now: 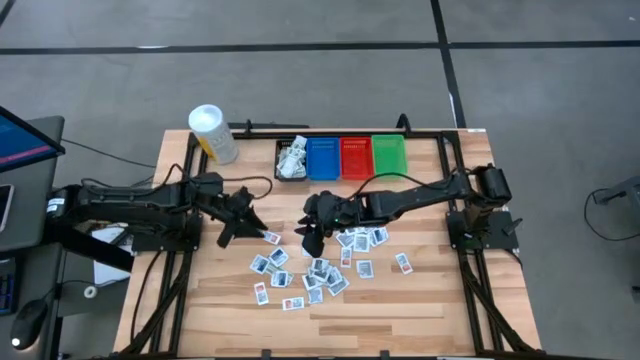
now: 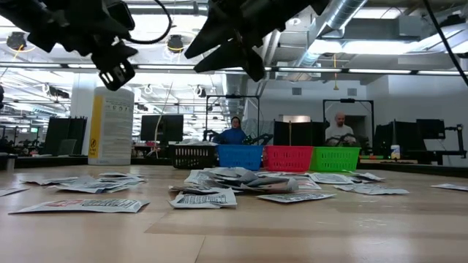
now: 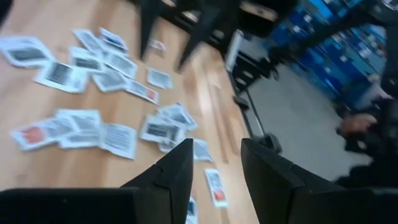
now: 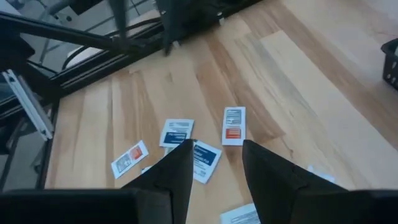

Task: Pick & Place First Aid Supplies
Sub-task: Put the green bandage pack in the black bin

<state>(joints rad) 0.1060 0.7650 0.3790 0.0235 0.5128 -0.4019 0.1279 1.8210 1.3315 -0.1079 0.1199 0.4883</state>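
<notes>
Dozens of small flat white packets (image 1: 318, 268) with blue, red or dark print, scattered mid-tabletop (image 1: 420, 310), four bins (image 1: 341, 158) behind, left hand (image 1: 235, 226) and right hand (image 1: 312, 236) both spread, empty, above them

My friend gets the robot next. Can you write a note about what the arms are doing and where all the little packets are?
Left tool: open, empty, raised above the table left of the packets.
Right tool: open, empty, raised over the far edge of the packets.
Packets: scattered flat across the middle of the wooden table.
Bins: the black bin already holds some white packets; the blue bin, red bin and green bin show nothing inside from above.
Left to do: nearly everything; dozens of packets are on the table.
</notes>
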